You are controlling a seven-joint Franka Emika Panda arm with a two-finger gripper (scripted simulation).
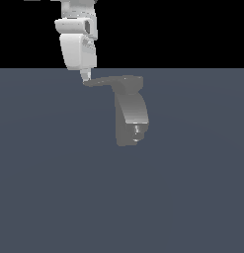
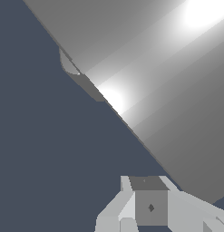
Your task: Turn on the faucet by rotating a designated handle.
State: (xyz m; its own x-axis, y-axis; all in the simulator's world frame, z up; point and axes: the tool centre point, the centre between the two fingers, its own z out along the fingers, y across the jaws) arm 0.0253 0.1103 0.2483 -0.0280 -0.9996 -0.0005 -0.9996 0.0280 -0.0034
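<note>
The faucet (image 1: pixel 130 116) stands alone on the dark surface, open room all around its spout. Its handle (image 1: pixel 101 81) juts from the top cap toward the exterior view's left. The gripper (image 1: pixel 86 76) meets the handle's tip; whether the jaws are spread cannot be told.

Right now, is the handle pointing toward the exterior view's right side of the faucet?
No, the handle sticks out from the faucet top toward the exterior view's left.
</note>
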